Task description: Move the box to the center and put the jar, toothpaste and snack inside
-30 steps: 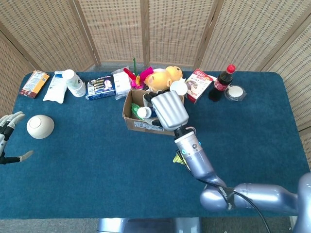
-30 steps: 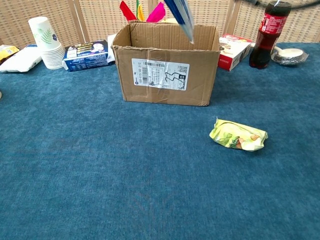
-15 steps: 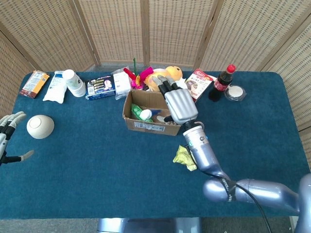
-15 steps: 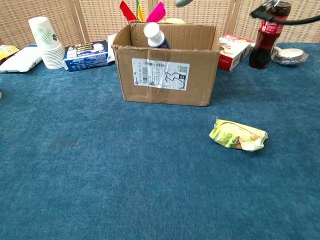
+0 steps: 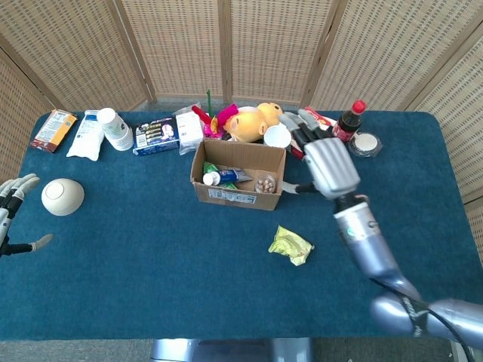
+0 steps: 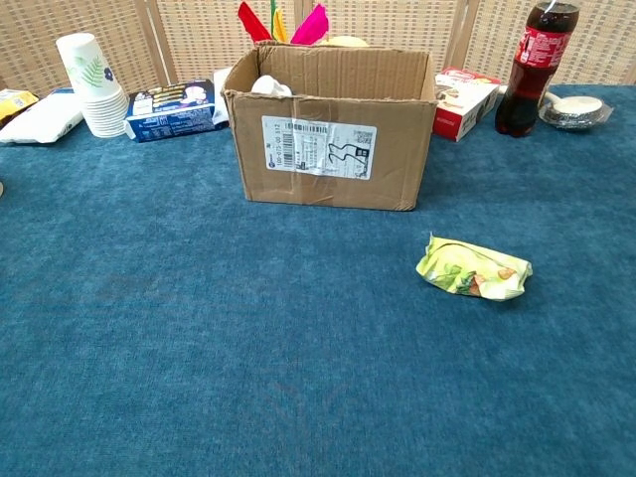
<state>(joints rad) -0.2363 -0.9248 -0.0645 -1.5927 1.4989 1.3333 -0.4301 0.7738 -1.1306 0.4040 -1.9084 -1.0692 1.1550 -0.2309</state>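
The right hand is up in the air just right of the box, fingers apart, holding nothing. The toothpaste and jar lie inside the box. The snack sits on the table nearby. The left hand is at the table's edge, fingers apart, holding nothing.

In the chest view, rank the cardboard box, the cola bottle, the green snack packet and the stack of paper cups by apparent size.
1. cardboard box, clearly largest.
2. cola bottle, cropped at the top edge.
3. Stack of paper cups and green snack packet look alike; the packet lies nearer the camera, so I won't rank them.
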